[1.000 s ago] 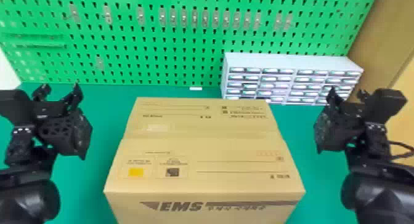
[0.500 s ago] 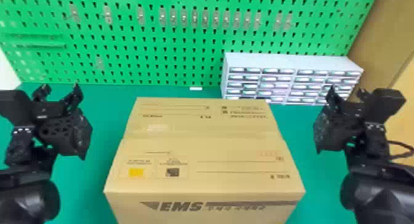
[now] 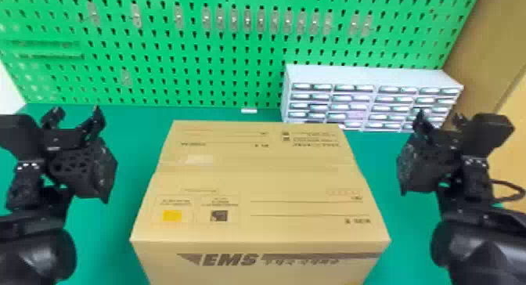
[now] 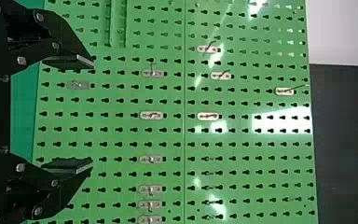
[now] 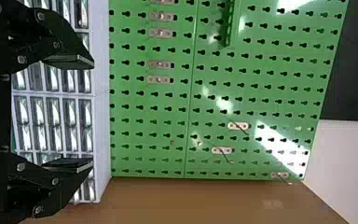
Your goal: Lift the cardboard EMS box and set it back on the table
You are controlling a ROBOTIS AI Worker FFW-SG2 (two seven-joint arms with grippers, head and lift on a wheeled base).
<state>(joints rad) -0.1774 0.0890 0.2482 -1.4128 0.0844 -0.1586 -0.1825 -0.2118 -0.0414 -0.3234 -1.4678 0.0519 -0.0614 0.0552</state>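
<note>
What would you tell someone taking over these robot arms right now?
Black left gripper: open, empty, left of the brown cardboard EMS box.
Black right gripper: open, empty, right of it.
The box sits closed on the green table between them, touching neither.
Done: I can't tell whether it was already lifted.
To do: if not, probably hold both sides, lift, set back.

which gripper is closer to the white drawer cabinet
Right. The right gripper is in front of the drawer cabinet, near its right end; the left gripper is off to the left, on the other side of the cardboard box.
</note>
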